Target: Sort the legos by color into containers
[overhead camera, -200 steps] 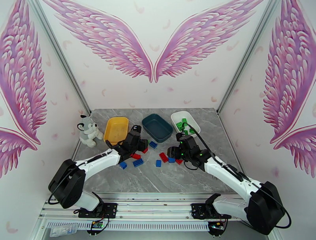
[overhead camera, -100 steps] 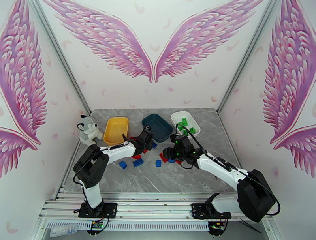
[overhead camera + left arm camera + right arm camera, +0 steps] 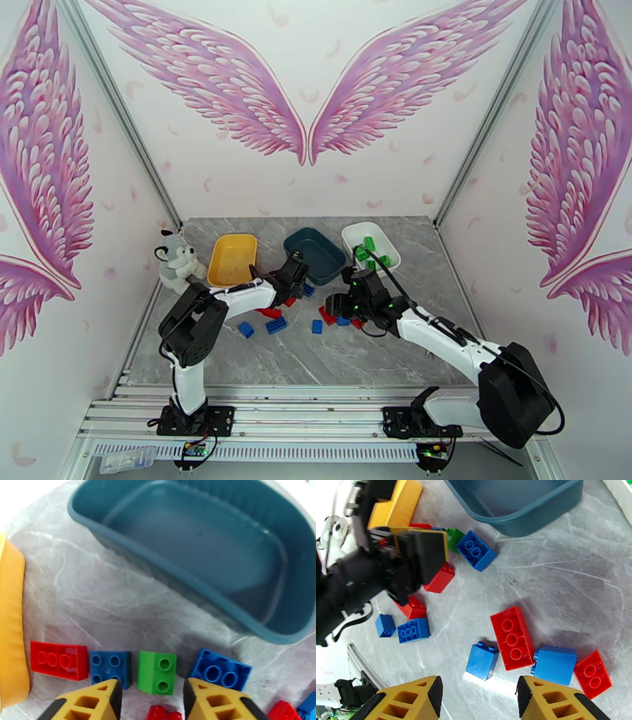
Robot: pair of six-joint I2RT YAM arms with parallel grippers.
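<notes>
Left arm (image 3: pixel 237 297) nearer teal tray (image 3: pixel 166 578); green lego (image 3: pixel 157 672) just beyond jaws (parted)

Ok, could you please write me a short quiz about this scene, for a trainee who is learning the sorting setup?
1. True or false: the teal tray already holds some legos.
2. Which colour are the bricks in the white tray? A red, B green, C blue.
3. Fill in: in the left wrist view, the brick just ahead of the open left gripper is ____.

Key: 1 false, the tray is empty. 2 B. 3 green.
</notes>
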